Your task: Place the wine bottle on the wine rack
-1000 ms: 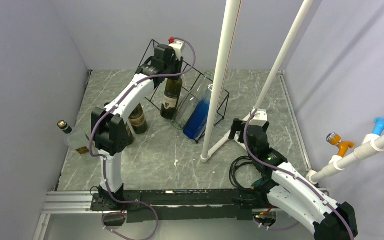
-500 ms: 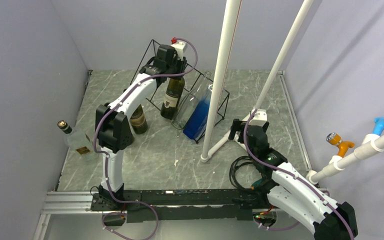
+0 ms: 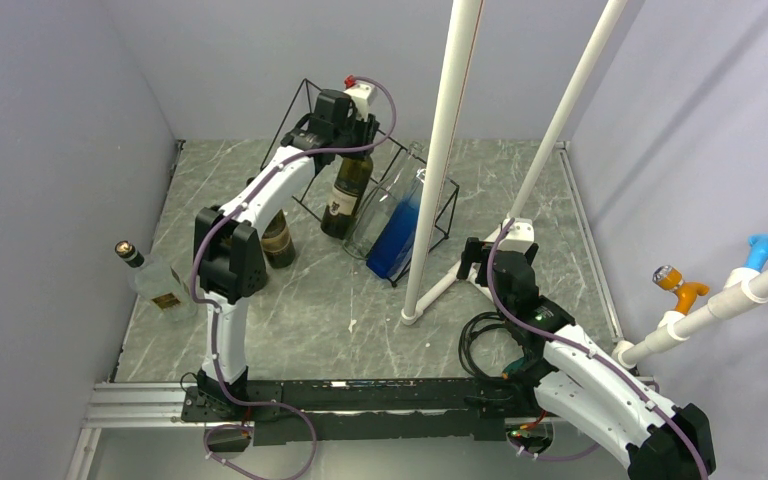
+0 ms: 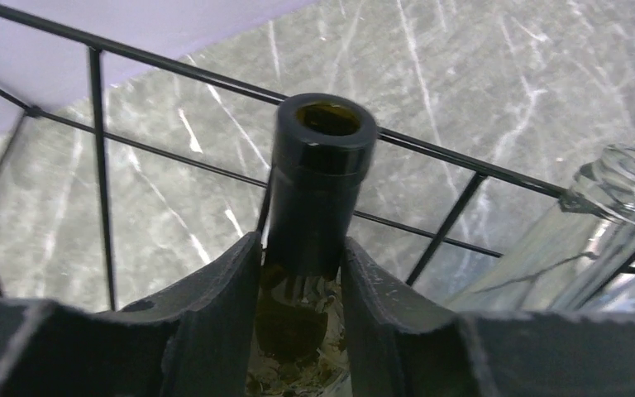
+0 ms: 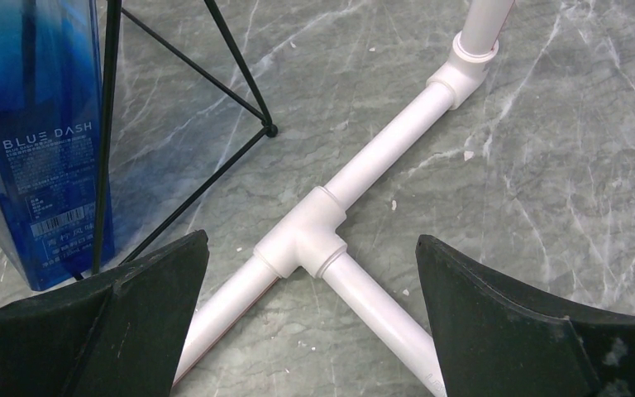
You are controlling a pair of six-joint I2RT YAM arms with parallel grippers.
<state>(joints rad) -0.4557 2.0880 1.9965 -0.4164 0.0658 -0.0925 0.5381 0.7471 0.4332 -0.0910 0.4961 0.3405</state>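
Note:
My left gripper (image 3: pixel 345 140) is shut on the neck of a dark green wine bottle (image 3: pixel 342 197) that leans on the black wire wine rack (image 3: pixel 440 222) at the back of the table. In the left wrist view the bottle's open mouth (image 4: pixel 326 124) sticks up between my two fingers (image 4: pixel 215 306), with rack bars (image 4: pixel 455 157) behind it. A clear bottle (image 3: pixel 378 215) and a blue bottle (image 3: pixel 397 235) lie in the rack to its right. My right gripper (image 5: pixel 310 273) is open and empty, low over the table.
Another dark bottle (image 3: pixel 277 238) stands left of the rack. A clear bottle with a gold cap (image 3: pixel 152 283) stands at the table's left edge. Two white pipes (image 3: pixel 440 160) rise from a base on the table (image 5: pixel 314 227), close to my right gripper. Cables (image 3: pixel 480 335) lie nearby.
My left gripper has moved slightly right and back with the wine bottle's neck, tilting the bottle a bit more. The right arm has not moved.

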